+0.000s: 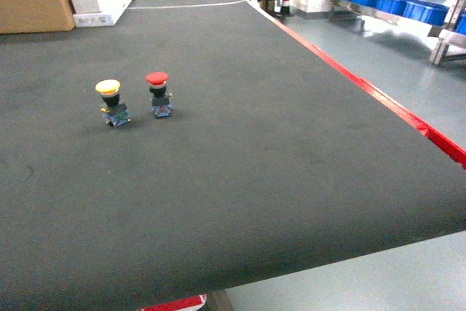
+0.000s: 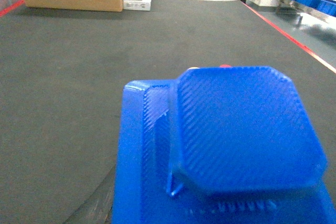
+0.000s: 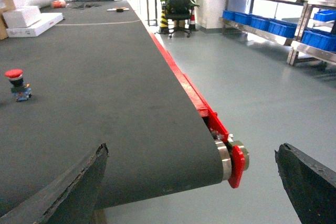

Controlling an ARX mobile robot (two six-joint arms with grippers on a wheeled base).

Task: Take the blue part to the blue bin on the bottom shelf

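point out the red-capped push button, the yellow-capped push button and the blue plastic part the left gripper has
red-capped push button (image 1: 156, 79): head view, on its red cap.
yellow-capped push button (image 1: 108, 87): head view, on its yellow cap.
blue ribbed plastic part (image 2: 247, 124): left wrist view, on its raised octagonal top face.

Blue part (image 2: 231, 145) fills the left wrist view, cut off at the bottom and right edges, blurred; left gripper hidden behind it, only a dark sliver at lower left. Right gripper (image 3: 191, 184) cropped to two dark fingertips (image 3: 68, 190) at the bottom edge. Yellow-capped button (image 2: 192, 68) and red-capped button (image 2: 226, 66) mostly hidden behind the part. Blue bins (image 1: 386, 1) far off, too small for detail.
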